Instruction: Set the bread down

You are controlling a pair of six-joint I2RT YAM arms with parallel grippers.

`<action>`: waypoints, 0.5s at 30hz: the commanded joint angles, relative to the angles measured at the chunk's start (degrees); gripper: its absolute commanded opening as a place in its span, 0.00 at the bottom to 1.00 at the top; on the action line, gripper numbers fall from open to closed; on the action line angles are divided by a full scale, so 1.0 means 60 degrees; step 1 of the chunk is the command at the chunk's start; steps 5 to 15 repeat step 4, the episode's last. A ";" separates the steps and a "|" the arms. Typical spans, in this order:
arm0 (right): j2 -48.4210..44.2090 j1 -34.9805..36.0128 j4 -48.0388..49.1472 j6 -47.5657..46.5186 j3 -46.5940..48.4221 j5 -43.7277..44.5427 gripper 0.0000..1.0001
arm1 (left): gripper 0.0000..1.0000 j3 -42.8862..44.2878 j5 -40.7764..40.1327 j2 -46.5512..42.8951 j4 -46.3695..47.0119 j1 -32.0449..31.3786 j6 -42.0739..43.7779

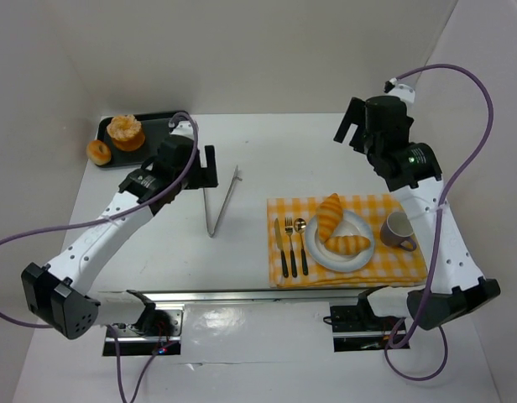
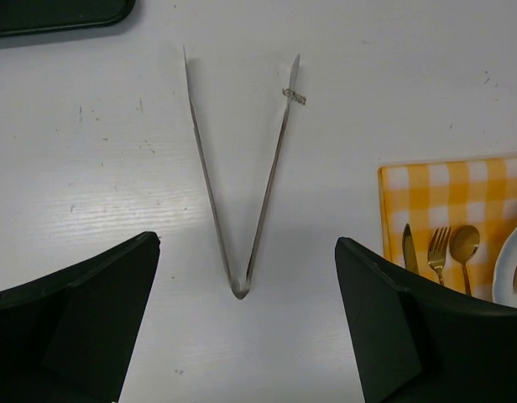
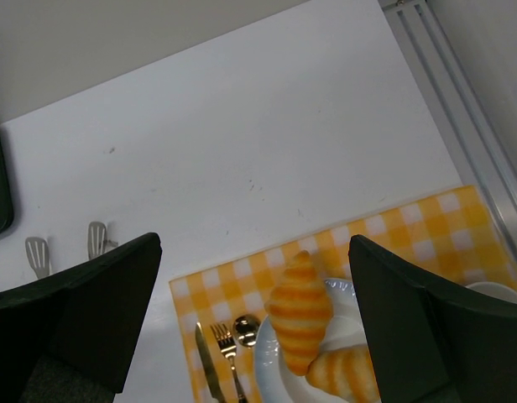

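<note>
— What is shown from above?
— Two croissants (image 1: 330,216) are laid on a white plate (image 1: 342,264) on a yellow checked cloth (image 1: 401,269), with cutlery (image 1: 291,243) to the left and a cup (image 1: 399,230) to the right. Two other pastries (image 1: 124,132) are kept on a black tray (image 1: 158,122) at the far left. Tongs (image 1: 221,200) are laid on the bench (image 1: 275,143) beside the left pincer (image 1: 206,168).
— And by the left wrist?
— Its jaws are shown wide apart over the tongs' hinge, with nothing clamped. Only the plate's rim is caught.
— The right wrist?
— The right pincer (image 3: 254,242) is likewise spread and empty above the croissants. Of the tongs, only the tips are seen.
</note>
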 commanded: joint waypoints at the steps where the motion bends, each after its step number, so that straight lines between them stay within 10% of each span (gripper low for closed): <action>1: -0.0069 -0.0056 0.0238 0.0078 0.0089 -0.0122 1.00 | 0.99 -0.0025 0.0567 -0.0212 0.0219 0.0251 0.0187; 15: -0.0069 -0.0056 0.0238 0.0078 0.0002 -0.0034 1.00 | 0.98 -0.0025 0.0772 -0.0212 0.0408 0.0340 0.0187</action>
